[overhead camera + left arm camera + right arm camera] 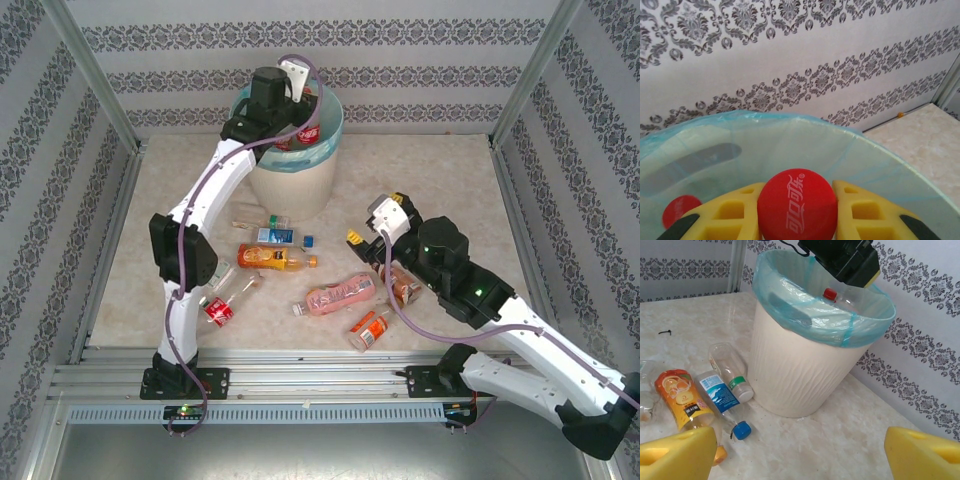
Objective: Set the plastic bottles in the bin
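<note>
Left side first: our left pincer is narrow and clamped on a red-capped bottle. It's hanging right over the mouth of the bin, which stands at 12 o'clock on the tabletop. We reckon this is the drop step for that one. The next move should just be letting the jaws go so it lands inside the blue liner, then lifting clear of the rim.

From 7 o'clock through the centre, loose ones lie on their sides: a red-label bottle, an orange bottle and a pink bottle. Over at 4 o'clock our right pincer hangs wide with nothing in it, near a brown bottle. That's probably our next pick, and it needs lining up across the body.
</note>
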